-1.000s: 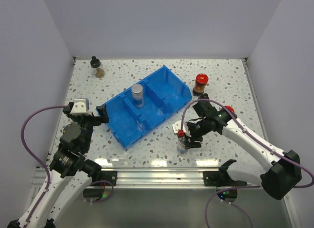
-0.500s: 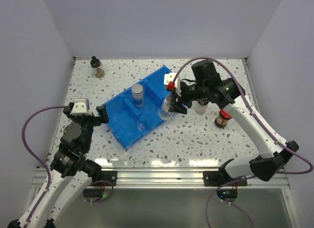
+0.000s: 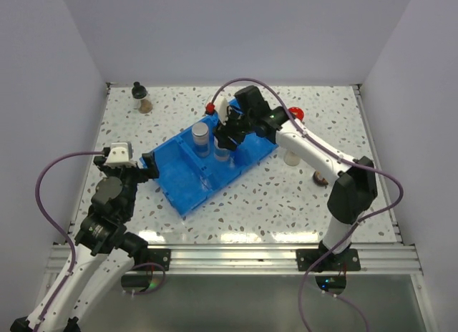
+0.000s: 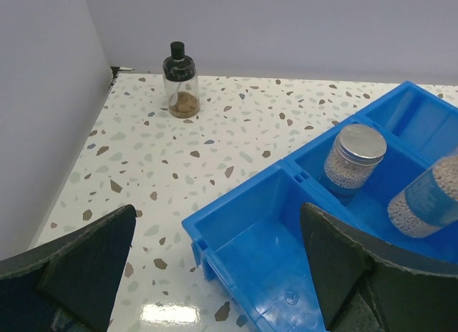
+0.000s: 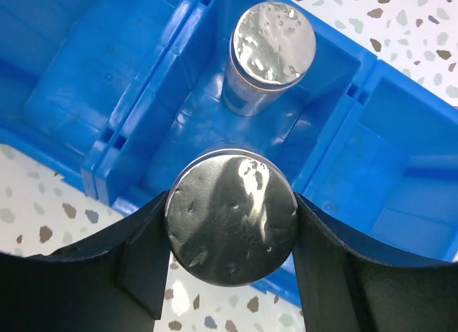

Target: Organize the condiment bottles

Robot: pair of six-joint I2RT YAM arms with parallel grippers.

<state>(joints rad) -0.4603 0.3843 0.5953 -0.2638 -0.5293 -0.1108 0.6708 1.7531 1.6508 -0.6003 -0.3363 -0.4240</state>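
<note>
Speckled table (image 3: 286,196), white walls (image 3: 236,31); right gripper (image 5: 230,217) clamps a silver-capped bottle (image 4: 429,199) above the central blue bin (image 3: 175,182); left gripper (image 4: 215,275) wide, empty.

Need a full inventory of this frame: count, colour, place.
silver-capped bottle: 2, clear with pale grains; one stands in the bin's middle compartment, the other is held tilted at that compartment
black-capped bottle: 1, clear with brown contents, far left corner of the table
red cap: 1, showing behind the right arm
pale bottle: 1, right of the bin, top hidden
brown bottle: 1, beside the right arm, mostly hidden
bin: 1, blue, three compartments, centre
table: white speckled
left gripper: open, at the bin's left end
right gripper: shut on a silver-capped bottle
</note>
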